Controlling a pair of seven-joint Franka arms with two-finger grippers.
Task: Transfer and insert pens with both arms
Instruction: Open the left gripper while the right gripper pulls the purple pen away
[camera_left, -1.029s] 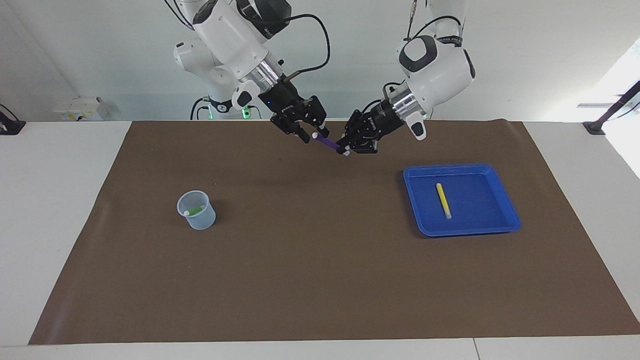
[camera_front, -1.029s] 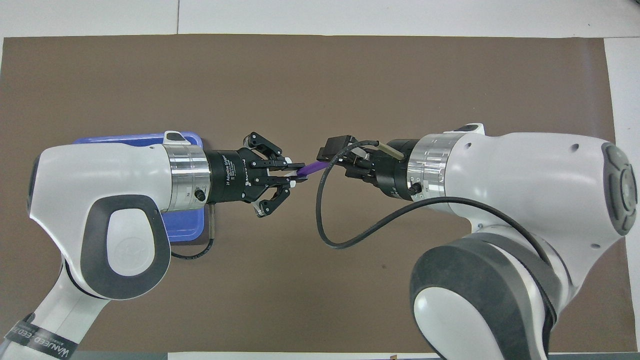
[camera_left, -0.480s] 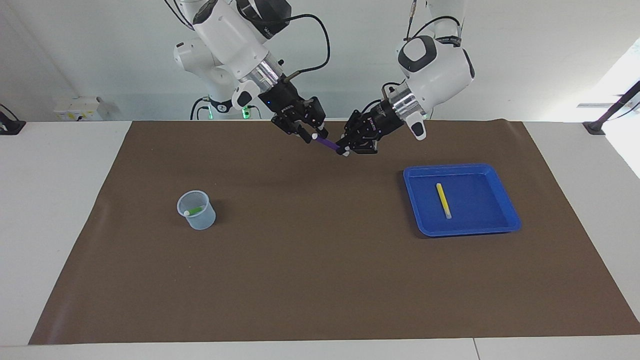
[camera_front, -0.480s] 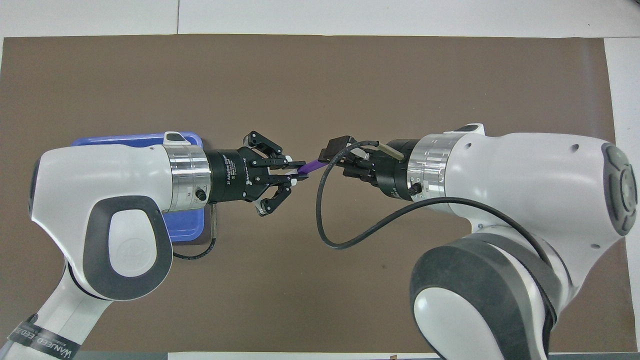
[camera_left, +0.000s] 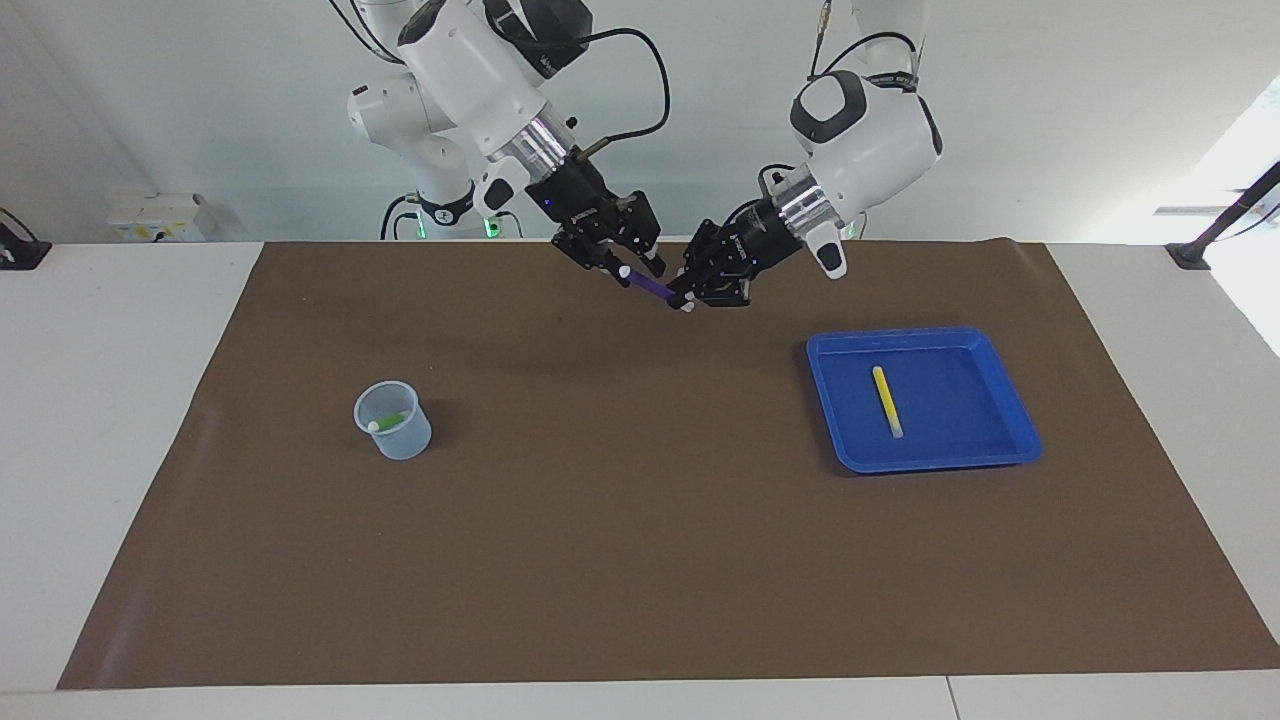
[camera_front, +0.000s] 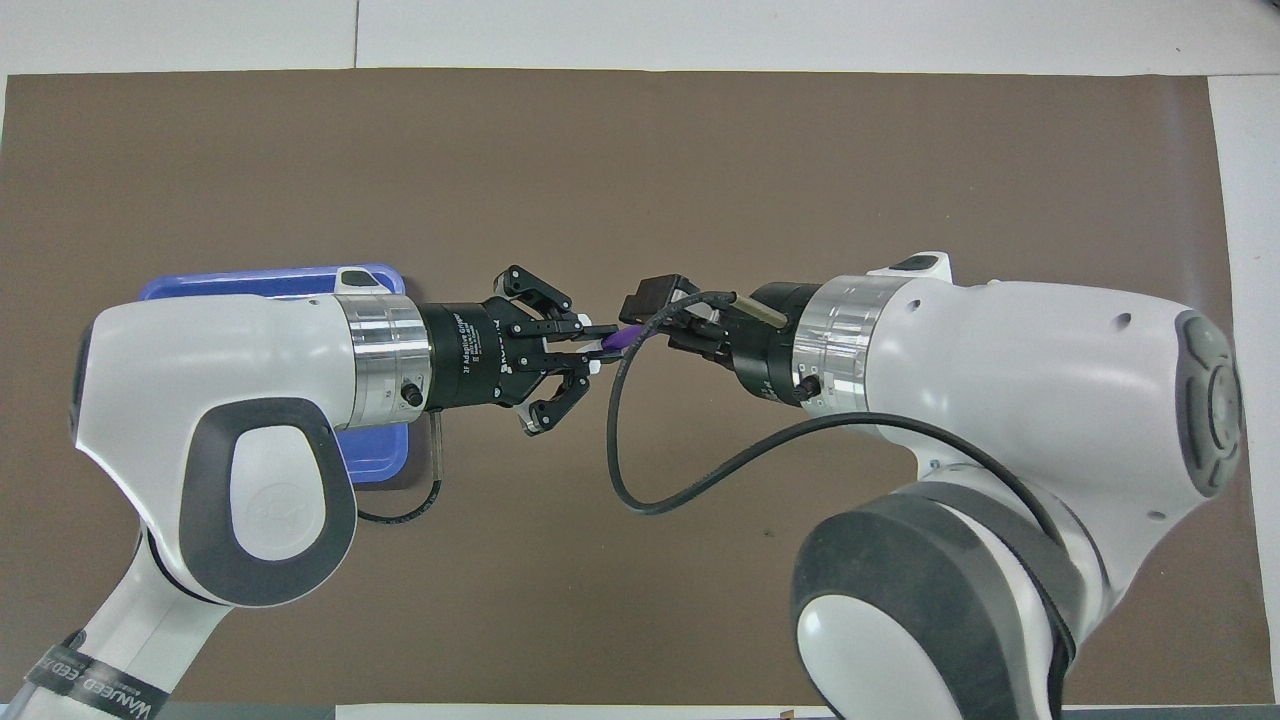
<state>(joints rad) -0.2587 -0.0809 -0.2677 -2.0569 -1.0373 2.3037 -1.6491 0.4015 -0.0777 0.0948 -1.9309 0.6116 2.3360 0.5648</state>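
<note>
Both grippers meet in the air over the middle of the mat, with the purple pen (camera_left: 655, 288) (camera_front: 620, 338) slanting between them. My left gripper (camera_left: 688, 297) (camera_front: 598, 345) is shut on the pen's lower end. My right gripper (camera_left: 630, 270) stands open around the upper end, and the pale tip shows between its fingers. In the overhead view its wrist camera and cable hide those fingers. The yellow pen (camera_left: 886, 400) lies in the blue tray (camera_left: 925, 336). The green pen (camera_left: 386, 421) rests in the clear cup (camera_left: 393, 436).
The blue tray (camera_front: 250, 284) lies toward the left arm's end of the brown mat (camera_left: 640, 560), partly under the left arm in the overhead view. The cup stands toward the right arm's end. White links of the two arms show at the back.
The right gripper has slid farther along the purple pen toward the left gripper and its fingers have narrowed. Less of the pen shows between them. The left gripper keeps its hold.
</note>
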